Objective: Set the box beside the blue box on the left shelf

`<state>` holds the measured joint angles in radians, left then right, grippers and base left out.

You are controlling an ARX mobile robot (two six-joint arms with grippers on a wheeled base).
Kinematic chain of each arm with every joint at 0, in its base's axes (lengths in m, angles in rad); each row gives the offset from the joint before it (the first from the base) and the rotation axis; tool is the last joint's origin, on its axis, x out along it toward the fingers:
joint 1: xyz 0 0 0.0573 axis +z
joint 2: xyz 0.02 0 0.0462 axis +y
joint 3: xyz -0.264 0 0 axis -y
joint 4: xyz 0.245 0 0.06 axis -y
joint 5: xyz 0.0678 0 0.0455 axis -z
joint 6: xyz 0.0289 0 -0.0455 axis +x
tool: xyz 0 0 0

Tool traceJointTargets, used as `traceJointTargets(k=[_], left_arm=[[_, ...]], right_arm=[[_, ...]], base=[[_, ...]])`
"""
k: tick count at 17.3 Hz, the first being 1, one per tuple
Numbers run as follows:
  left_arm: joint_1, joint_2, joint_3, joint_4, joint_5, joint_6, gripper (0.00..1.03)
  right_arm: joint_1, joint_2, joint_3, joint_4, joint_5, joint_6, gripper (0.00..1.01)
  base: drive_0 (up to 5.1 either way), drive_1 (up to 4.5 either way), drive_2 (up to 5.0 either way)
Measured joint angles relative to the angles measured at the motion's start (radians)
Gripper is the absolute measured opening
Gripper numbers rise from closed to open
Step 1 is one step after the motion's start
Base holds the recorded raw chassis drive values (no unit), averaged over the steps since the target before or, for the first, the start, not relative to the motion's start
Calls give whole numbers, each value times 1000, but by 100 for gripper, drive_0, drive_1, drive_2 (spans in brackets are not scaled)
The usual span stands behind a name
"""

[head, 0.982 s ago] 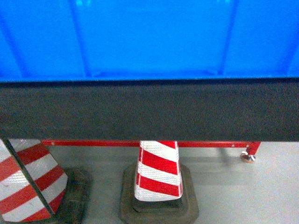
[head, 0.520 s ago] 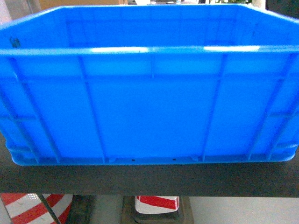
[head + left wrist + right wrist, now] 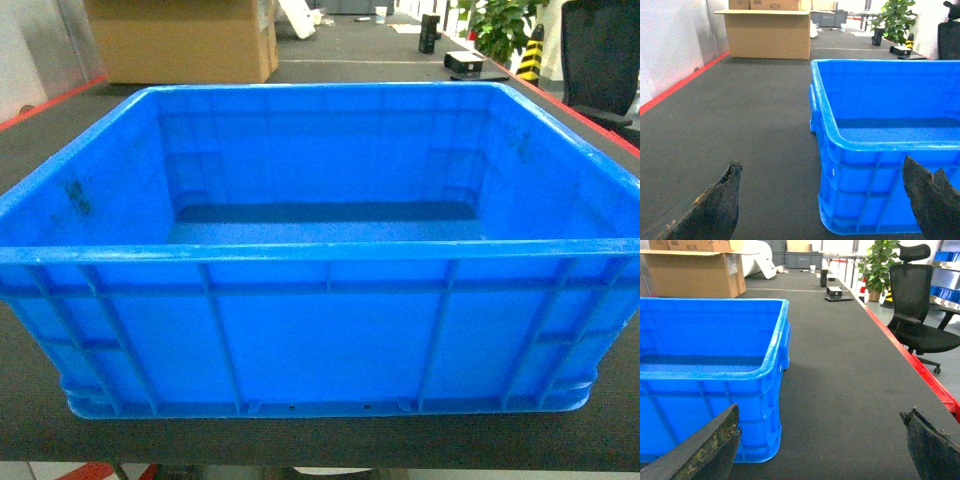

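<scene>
Where the head camera looks forward and down, the blue crate (image 3: 320,330) fills most of the picture, sitting flat on a dark grey matted surface (image 3: 40,420) with its open top up and nothing inside. Its near wall shows upright and slanted ribs and small notches along the bottom edge. Behind it stand a cardboard box (image 3: 185,40), a potted plant (image 3: 500,25) and a black office chair (image 3: 600,55). Neither arm shows here.

From the left wrist camera, the left gripper (image 3: 827,200) has its two worn dark fingers (image 3: 717,210) spread wide apart. The crate's left front corner stands between them; the right finger overlaps the crate's near wall in the picture, though contact cannot be judged. A red strip (image 3: 680,82) edges the mat on the left.

From the right wrist camera, the right gripper (image 3: 822,445) is also spread wide, holding nothing. Its left finger (image 3: 705,450) lies in front of the crate's right front corner, and its other finger is over bare mat. The chair stands off the mat's red edge at right.
</scene>
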<state>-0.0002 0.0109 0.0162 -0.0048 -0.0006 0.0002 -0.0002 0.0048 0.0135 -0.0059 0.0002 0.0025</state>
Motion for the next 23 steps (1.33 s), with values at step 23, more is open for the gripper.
traceJointTargets(k=[23], left_arm=[[0,0,0,0,0,0,98]], right_arm=[[0,0,0,0,0,0,98]], base=[[0,0,0]])
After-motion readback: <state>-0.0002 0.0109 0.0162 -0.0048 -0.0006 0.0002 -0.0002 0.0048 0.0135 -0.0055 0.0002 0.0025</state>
